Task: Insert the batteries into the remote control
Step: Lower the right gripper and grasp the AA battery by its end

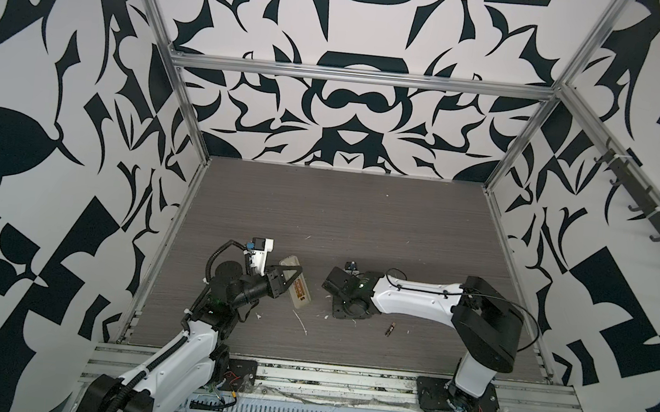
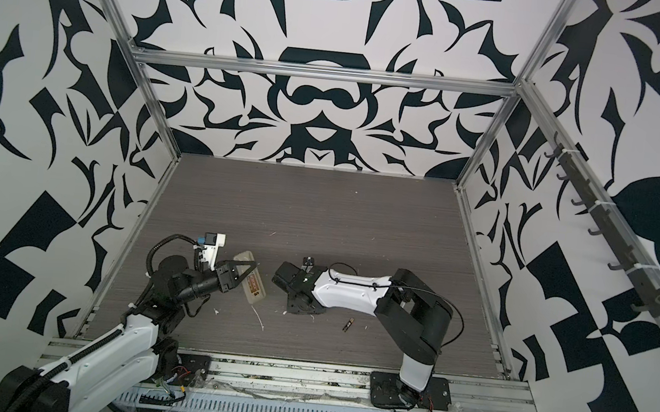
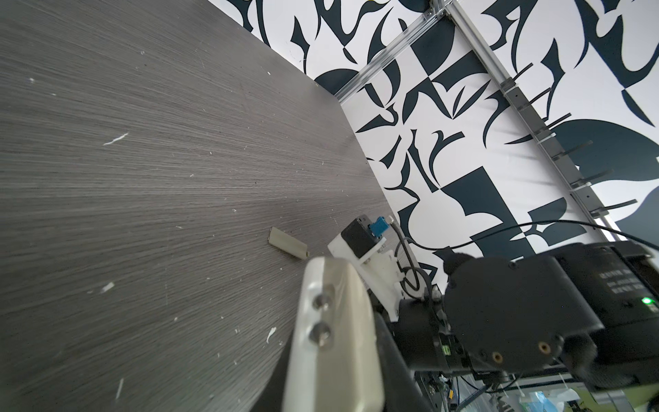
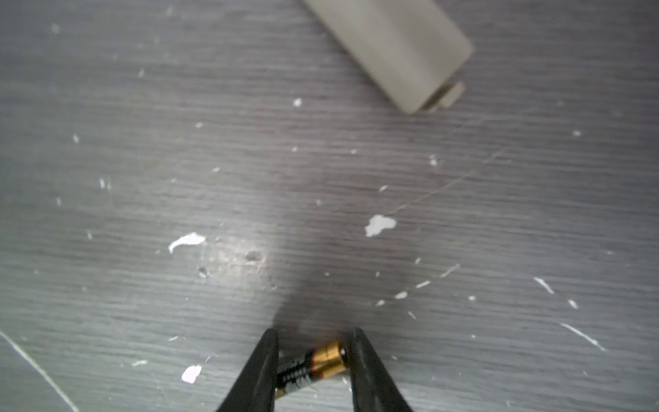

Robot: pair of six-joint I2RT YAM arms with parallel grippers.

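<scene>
Right pincer [image 4: 313, 335] closing around battery [image 4: 322, 362]

The table [image 4: 142, 107] looks like matt grey wood-grain laminate, lightly scuffed. The battery [image 4: 330, 360] has a glossy dark wrap with a shiny copper-gold band. The remote control [image 3: 335, 339] is smooth, slightly glossy beige plastic.

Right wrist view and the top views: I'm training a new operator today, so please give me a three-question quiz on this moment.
1. True or false: the left gripper is shut on the remote control.
2. In the right wrist view, what sits between the right gripper's fingers? A) a battery B) a coin C) nothing
3. Fill in: a loose battery lies on the ____, apart from both grippers.
Key: 1 true; 2 A; 3 table.
</scene>
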